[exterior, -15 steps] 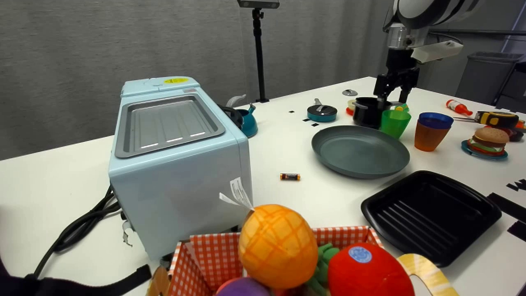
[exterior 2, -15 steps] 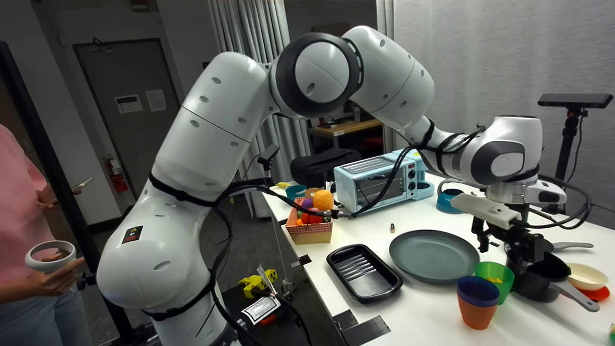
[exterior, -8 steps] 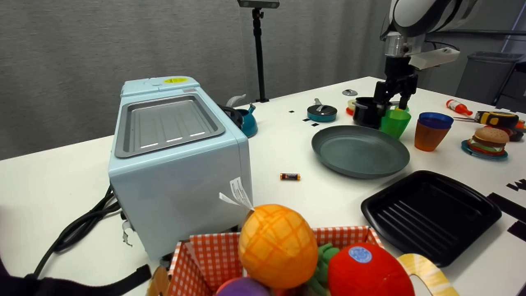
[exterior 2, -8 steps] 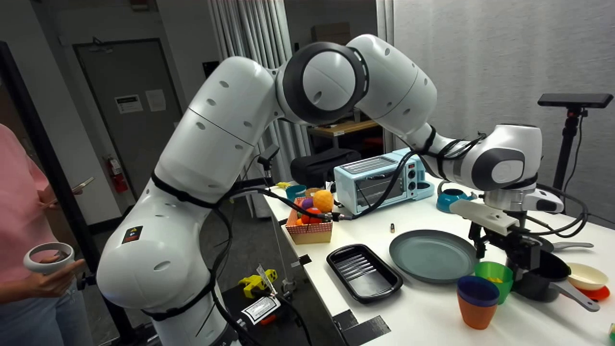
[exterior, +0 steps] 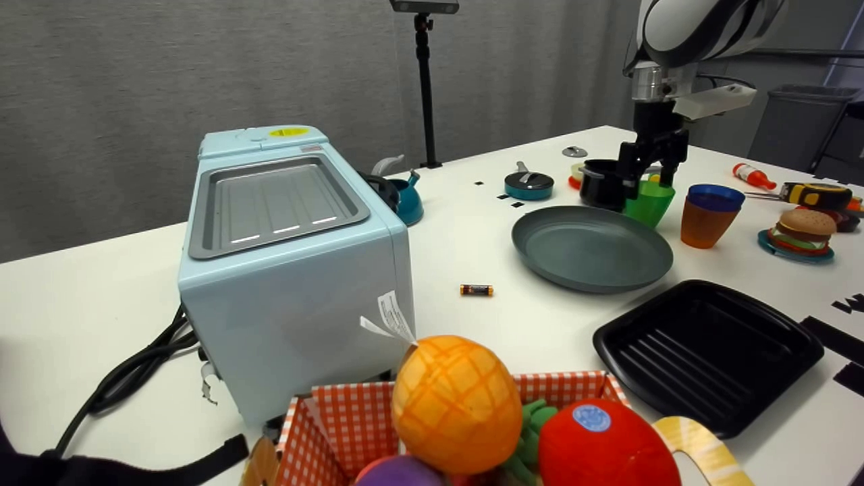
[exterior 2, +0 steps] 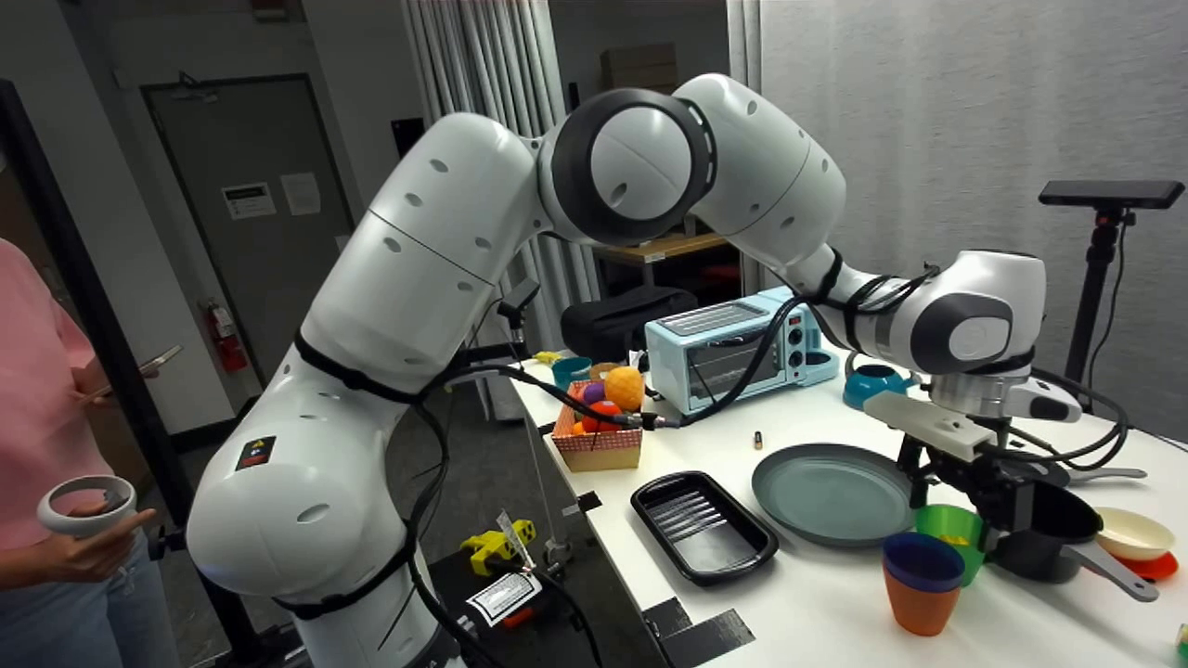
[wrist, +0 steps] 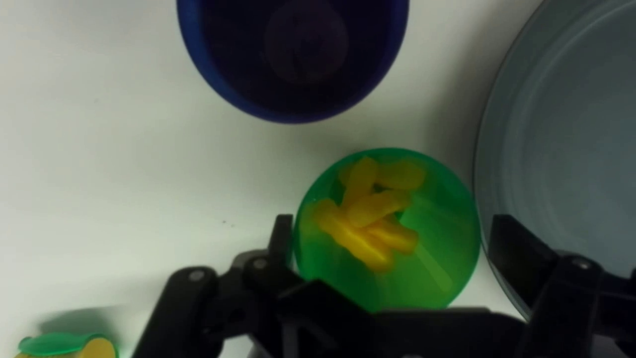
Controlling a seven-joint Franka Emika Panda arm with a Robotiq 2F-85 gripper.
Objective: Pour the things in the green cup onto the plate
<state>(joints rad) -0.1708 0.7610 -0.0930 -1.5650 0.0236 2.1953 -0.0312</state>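
The green cup stands upright on the white table; it also shows in both exterior views. Several yellow pieces lie inside it; some also show in an exterior view. My gripper is open and points down, with one finger on each side of the cup at its rim. The left finger in the wrist view is very close to the rim; a small gap shows at the right finger. The dark grey-green plate lies right beside the cup and holds nothing; both exterior views show it.
A blue cup stacked in an orange cup stands close to the green cup. A black pot is on its other side. A black square tray lies near the plate. A green and yellow toy lies nearby.
My gripper has come down from above the green cup, so its fingers are now at the rim on both sides. The cup, its pieces and the plate look unmoved.
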